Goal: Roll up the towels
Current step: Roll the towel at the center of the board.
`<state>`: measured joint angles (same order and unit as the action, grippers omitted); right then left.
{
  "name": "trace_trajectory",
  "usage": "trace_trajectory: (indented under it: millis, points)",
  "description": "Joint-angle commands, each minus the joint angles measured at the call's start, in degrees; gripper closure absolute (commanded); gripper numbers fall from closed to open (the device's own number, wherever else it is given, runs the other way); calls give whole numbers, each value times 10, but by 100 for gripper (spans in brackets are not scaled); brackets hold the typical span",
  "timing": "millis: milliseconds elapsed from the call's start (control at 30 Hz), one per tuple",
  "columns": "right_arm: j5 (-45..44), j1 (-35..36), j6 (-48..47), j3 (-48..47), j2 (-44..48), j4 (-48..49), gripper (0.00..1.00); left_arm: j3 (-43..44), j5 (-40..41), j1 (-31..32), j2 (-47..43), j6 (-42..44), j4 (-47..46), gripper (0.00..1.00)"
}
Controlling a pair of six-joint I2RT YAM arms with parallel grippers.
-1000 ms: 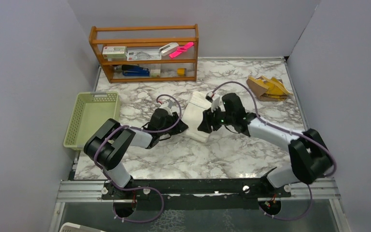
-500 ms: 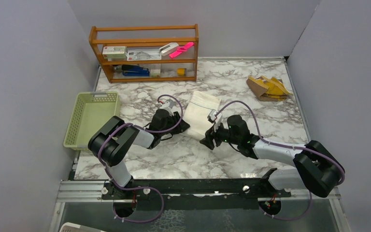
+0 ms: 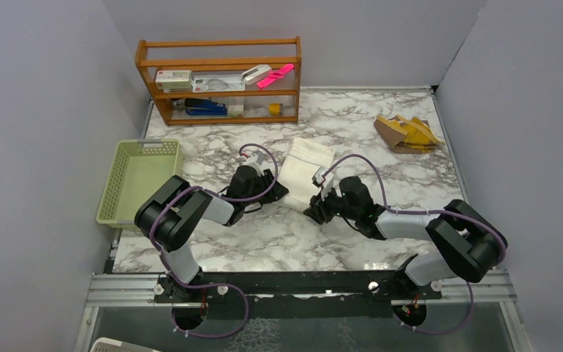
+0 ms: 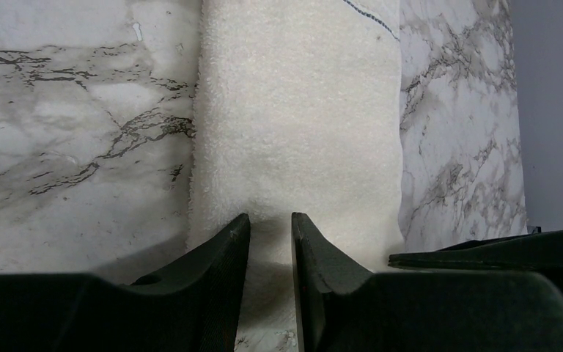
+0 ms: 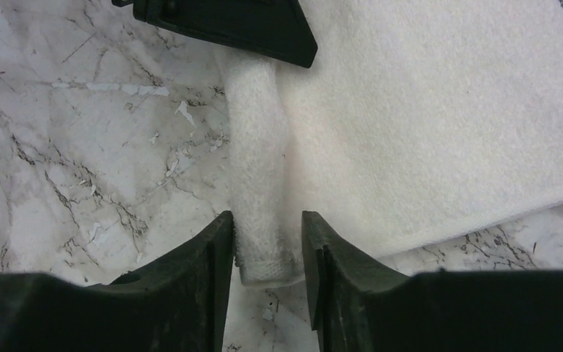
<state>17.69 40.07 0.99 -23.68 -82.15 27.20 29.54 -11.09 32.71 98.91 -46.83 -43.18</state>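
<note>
White textured towel (image 3: pixel 306 167), centre of the top view on the marbled table (image 3: pixel 293 235), near edge turned into a narrow roll (image 5: pixel 260 183). Left gripper (image 4: pixel 268 227) straddles that edge, fingers part open. Right gripper (image 5: pixel 266 231) straddles the roll's end; whether it grips cannot be told. Mustard-yellow towel (image 3: pixel 407 132), folded, upper right. Green basket (image 3: pixel 151 146), left edge.

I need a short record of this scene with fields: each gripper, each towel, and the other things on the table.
white towel: flat at mid-table, its near edge rolled into a thin roll
left gripper: part open around the roll's left end
right gripper: closing around the roll's right end
yellow-brown towel: bunched at the far right, untouched
green basket: at the table's left edge
wooden shelf: at the back wall
</note>
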Motion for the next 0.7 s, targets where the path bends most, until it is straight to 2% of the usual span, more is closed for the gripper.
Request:
trace_trajectory:
  millis: [0,100,133,333,467,567,667]
  points:
    - [-33,3,27,8,-7,36,70,-15,24,3,29,13,77,69]
    - [-35,4,53,-3,-11,18,97,-18,27,0,24,14,77,69]
    - [-33,3,65,-6,-13,15,99,-20,28,-2,20,15,77,68]
    - [-21,-3,154,-21,-28,-4,99,-32,33,-19,-7,24,86,69]
    - [-5,-20,194,-67,-44,-96,99,-44,39,-23,-31,22,95,68]
    - [58,-38,205,-97,-71,-142,99,-61,42,-23,-38,7,95,68]
    - [152,-64,227,-103,-100,-141,99,-80,47,-21,-48,-15,94,69]
